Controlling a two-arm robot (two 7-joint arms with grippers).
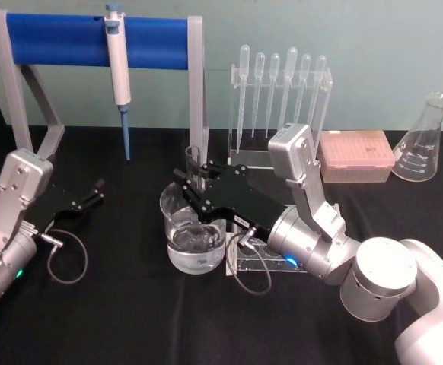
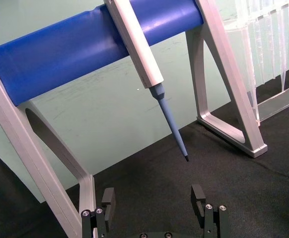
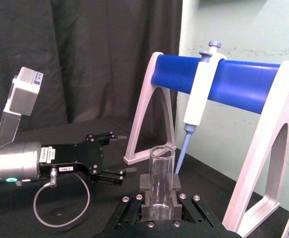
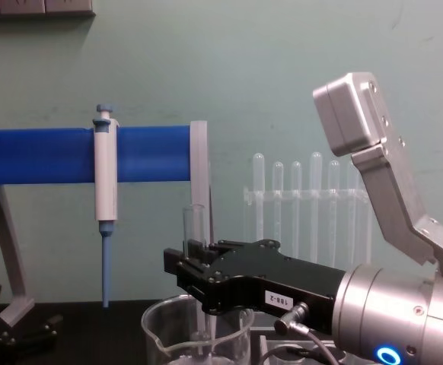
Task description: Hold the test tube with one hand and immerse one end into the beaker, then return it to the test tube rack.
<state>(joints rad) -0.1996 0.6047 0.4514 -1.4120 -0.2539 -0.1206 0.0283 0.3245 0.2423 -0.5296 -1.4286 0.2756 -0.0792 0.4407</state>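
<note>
The test tube stands upright, and my right gripper is shut on its middle. In the right wrist view the clear tube rises between the two black fingers. The beaker, wide, clear and holding some water, sits right under the gripper. From the chest view the tube runs down past the gripper into the beaker; I cannot tell whether its tip touches the water. My left gripper rests open and empty at the table's left, also seen as the gripper in the left wrist view.
A white-and-blue pipettor hangs on a blue-bar stand behind the beaker. A clear rack of pipettes, a pink tip box and a conical flask stand at the back right. The table is covered in black cloth.
</note>
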